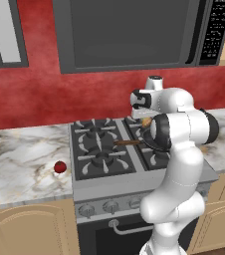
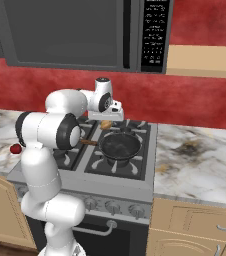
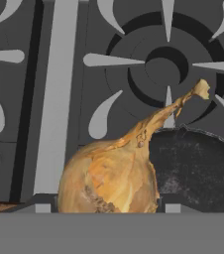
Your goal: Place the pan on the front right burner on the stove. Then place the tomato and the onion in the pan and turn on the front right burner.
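The black pan (image 2: 120,146) sits on the front right burner of the stove (image 2: 135,192), its wooden handle (image 1: 129,142) pointing left. My gripper (image 2: 106,120) hangs just above the pan's far rim, shut on the tan onion (image 2: 106,124). In the hand view the onion (image 3: 114,173) sits between the fingertips, its stem pointing up and right, with the pan (image 3: 198,168) below it at the right. In the left base view the onion (image 1: 146,121) peeks out under the hand. The red tomato (image 1: 59,167) lies on the counter left of the stove (image 1: 99,187).
A dark microwave (image 1: 129,32) hangs over the stove. Marble counter (image 2: 200,160) runs on both sides. A row of knobs (image 1: 109,205) lines the stove front. Another burner (image 3: 163,69) lies beyond the pan in the hand view.
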Robot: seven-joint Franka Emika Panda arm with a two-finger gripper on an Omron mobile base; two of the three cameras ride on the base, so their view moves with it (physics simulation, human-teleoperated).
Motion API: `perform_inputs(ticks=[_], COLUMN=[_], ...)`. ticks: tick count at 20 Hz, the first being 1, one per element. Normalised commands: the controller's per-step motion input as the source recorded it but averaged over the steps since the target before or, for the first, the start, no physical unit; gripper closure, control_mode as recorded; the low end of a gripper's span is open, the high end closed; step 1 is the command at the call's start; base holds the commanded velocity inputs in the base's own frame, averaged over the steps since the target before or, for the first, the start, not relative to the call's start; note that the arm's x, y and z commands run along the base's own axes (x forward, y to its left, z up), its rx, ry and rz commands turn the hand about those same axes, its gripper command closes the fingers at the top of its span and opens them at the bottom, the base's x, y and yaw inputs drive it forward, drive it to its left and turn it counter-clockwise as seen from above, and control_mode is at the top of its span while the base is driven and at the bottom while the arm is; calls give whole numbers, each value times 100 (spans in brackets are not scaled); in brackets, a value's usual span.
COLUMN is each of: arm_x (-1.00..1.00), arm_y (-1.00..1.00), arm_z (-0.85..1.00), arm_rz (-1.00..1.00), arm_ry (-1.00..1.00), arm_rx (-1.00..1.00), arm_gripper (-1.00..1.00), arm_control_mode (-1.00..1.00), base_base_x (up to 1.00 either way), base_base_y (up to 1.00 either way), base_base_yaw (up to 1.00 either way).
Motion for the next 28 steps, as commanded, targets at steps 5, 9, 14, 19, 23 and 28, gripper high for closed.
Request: perform_inputs(ticks=[5, 9, 14, 19, 23, 28], arm_x=[-8, -14, -4, 0, 0, 0], arm_y=[-33, -46, -44, -35, -34, -27], arm_z=[0, -9, -45, -48, -26, -20], arm_rz=[-6, -7, -5, -2, -1, 0], arm_ry=[0, 0, 1, 0, 0, 0], arm_rx=[0, 0, -2, 0, 0, 0], arm_gripper=[100, 100, 100, 100, 100, 100], arm_control_mode=[-100, -100, -100, -100, -100, -100], base_base_x=[0, 0, 0, 0, 0, 0], base_base_y=[0, 0, 0, 0, 0, 0], base_base_yaw=[0, 0, 0, 0, 0, 0])
